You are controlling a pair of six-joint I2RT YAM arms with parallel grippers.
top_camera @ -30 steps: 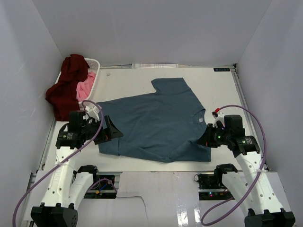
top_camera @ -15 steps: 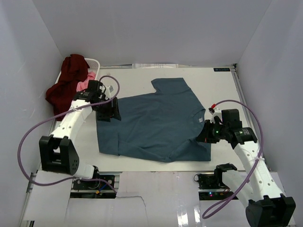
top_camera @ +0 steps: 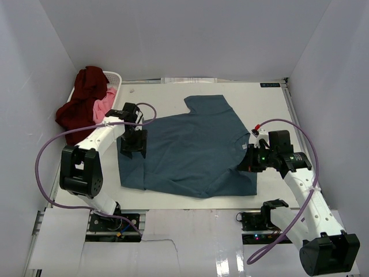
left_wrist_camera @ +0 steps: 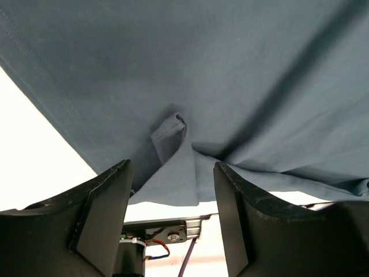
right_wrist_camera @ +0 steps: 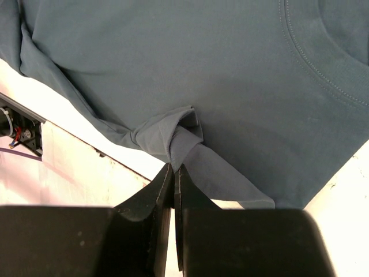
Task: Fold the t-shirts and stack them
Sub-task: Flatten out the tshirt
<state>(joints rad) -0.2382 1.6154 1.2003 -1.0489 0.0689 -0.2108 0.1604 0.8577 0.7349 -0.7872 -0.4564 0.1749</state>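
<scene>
— Teal cloth: from above, the teal t-shirt (top_camera: pixel 196 150) lies flat between the left pincer (top_camera: pixel 134 145) and the right pincer (top_camera: pixel 247 165). A maroon t-shirt (top_camera: pixel 78 109) and a pink t-shirt (top_camera: pixel 105 107) hang at the basket (top_camera: pixel 117 81), beyond the left pincer.
— The left wrist view?
— Its fingers (left_wrist_camera: pixel 106 213) are spread, with a puckered hem between them.
— The right wrist?
— Pressed together, pinching a bunched fold of the shirt's edge at its tips.

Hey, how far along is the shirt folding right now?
Done: teal t-shirt lies spread flat, unfolded. In hand: right gripper is shut on a pinch of its edge; left gripper, open, straddles a ruck at the opposite edge. Left: every fold, plus the maroon t-shirt and pink t-shirt at the basket.
</scene>
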